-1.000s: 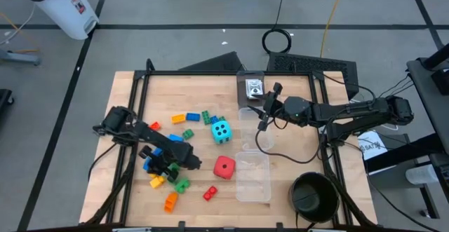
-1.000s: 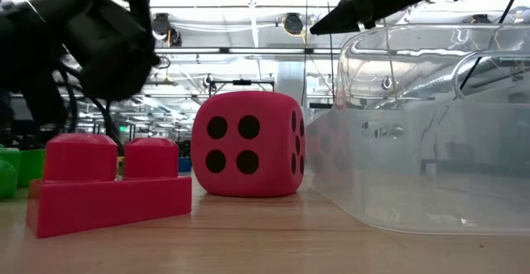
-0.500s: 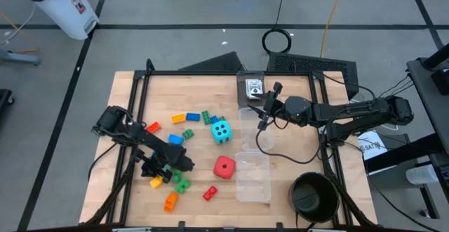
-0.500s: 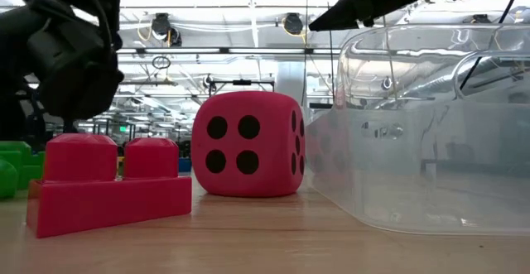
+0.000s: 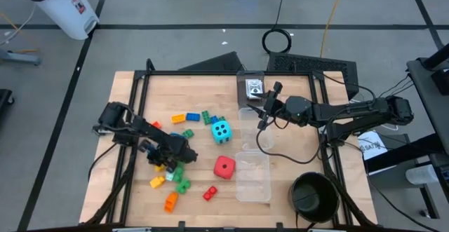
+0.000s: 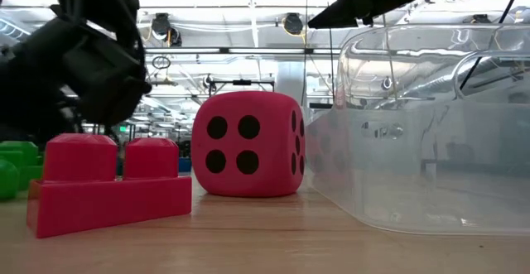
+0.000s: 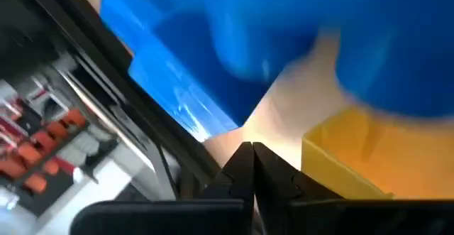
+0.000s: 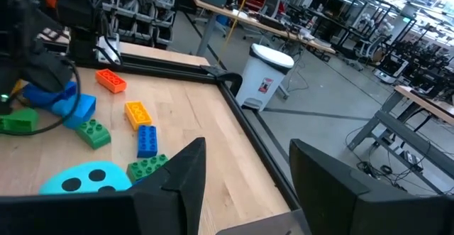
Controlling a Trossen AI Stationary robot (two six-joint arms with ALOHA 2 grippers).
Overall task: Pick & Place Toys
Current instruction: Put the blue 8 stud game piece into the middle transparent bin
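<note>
Left claw (image 5: 175, 156): pressed together with nothing between its tips, low over a bunch of bricks on the table (image 5: 126, 190).
Blue brick (image 7: 234, 43): touching or almost touching the left claw's tips; I cannot tell which.
Yellow brick (image 7: 362, 157): just beside the left claw's tips, next to the blue one.
Green bricks (image 5: 181, 185): near the left claw, on its front-edge side.
Red brick (image 6: 108, 183): a bit farther from the left claw, near the table's front edge.
Red die (image 5: 224, 167): beside the left claw, between it and the clear box (image 5: 254, 177).
Blue die (image 5: 221, 131): farther from the left claw, toward the middle of the table.
Right claw (image 5: 263, 114): spread about half way, holding nothing, hanging up over another clear box at the far side.
How the bricks feel: I think they are light, hard and a bit slippery.
Where to grab: I would pinch a brick across its two flat sides, not on the round bumps.
How the dice feel: they look big, so the claw must spread wide.
</note>
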